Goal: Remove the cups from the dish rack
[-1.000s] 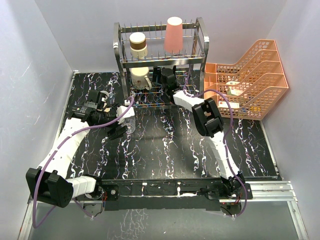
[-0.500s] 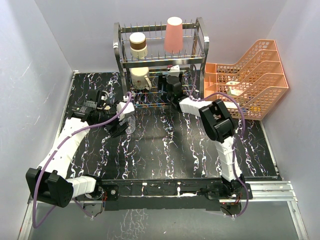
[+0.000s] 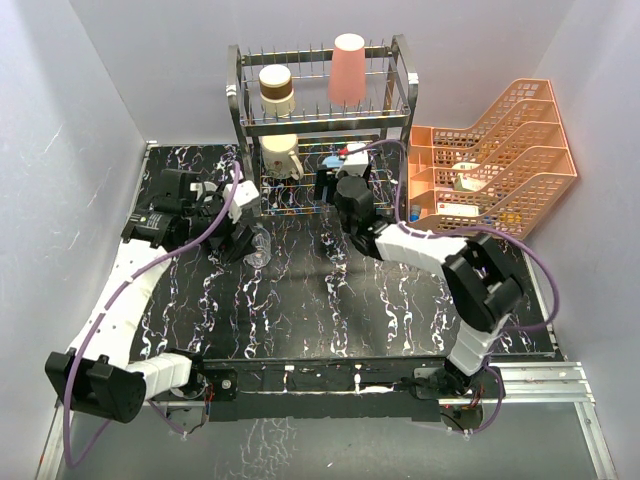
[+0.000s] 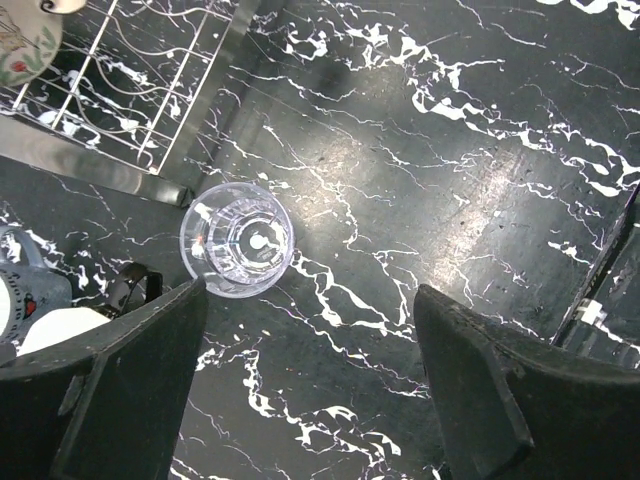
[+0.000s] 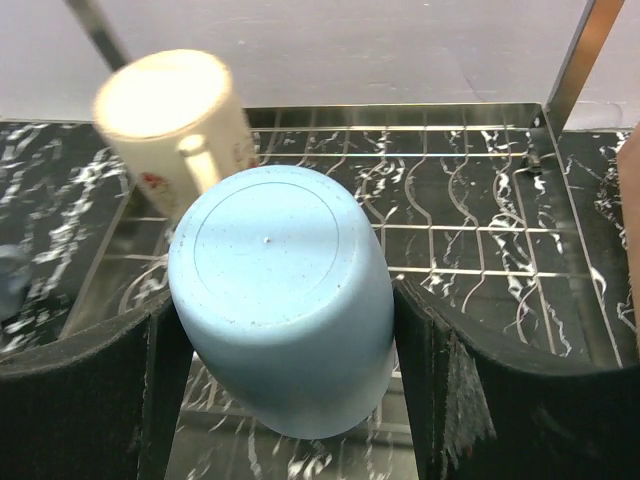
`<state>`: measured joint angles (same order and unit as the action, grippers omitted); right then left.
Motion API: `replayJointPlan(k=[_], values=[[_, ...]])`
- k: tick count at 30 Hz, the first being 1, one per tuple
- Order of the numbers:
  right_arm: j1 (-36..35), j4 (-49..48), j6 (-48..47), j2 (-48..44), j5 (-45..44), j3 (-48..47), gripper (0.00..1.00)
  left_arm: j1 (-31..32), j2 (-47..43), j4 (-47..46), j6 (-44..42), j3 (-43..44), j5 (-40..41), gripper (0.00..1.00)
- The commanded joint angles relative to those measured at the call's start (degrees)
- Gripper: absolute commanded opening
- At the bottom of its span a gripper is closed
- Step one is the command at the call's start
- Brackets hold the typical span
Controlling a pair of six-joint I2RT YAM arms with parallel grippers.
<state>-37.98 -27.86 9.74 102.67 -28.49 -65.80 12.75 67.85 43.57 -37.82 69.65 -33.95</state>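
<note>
The steel dish rack [image 3: 400,95] stands at the back. Its top tier holds a brown-and-cream cup [image 3: 276,88] and a salmon-pink tumbler [image 3: 348,70]. A cream mug [image 3: 281,155] sits on the lower tier and also shows in the right wrist view [image 5: 175,115]. My right gripper [image 5: 290,390] is shut on a blue cup [image 5: 280,300], bottom towards the camera, at the rack's lower front [image 3: 331,163]. My left gripper [image 4: 310,385] is open and empty above the table. A clear glass [image 4: 237,240] stands upright just beyond its left finger, in front of the rack's left post [image 3: 258,246].
Orange mesh stacked trays [image 3: 505,150] stand right of the rack with small items inside. The rack's lower wire shelf [image 5: 480,220] lies behind the blue cup. The black marbled table [image 3: 330,300] spreads in front of the rack.
My left gripper has let go of the clear glass and drawn back from it, leaving it on the table. My right gripper has pulled back from the lower tier with the blue cup.
</note>
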Motion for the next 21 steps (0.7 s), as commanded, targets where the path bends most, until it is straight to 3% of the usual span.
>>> replayJointPlan(k=[1, 5, 10, 15, 21], values=[[-4.3, -2.8, 2.8, -9.0, -4.2, 4.6, 0.22, -1.0, -4.2, 1.1, 2.1, 0.0, -2.9, 0.84], [-8.4, -0.5, 5.9, -13.6, -6.1, 8.9, 0.21, -1.1, -6.0, 3.1, -2.5, -2.2, -3.7, 0.93], [-9.9, 4.0, 16.8, -18.2, -3.5, 12.8, 0.19, -1.0, -9.3, 2.2, -7.0, -5.9, -2.3, 0.96], [-11.3, 20.4, 27.3, -17.4, -2.7, 5.6, 0.14, -1.0, -11.0, -1.4, -9.4, -8.8, -1.9, 0.97], [-11.5, 25.1, 35.8, -18.9, 2.3, 4.7, 0.1, -1.0, -13.1, -3.2, -13.6, -12.7, -4.0, 0.97]])
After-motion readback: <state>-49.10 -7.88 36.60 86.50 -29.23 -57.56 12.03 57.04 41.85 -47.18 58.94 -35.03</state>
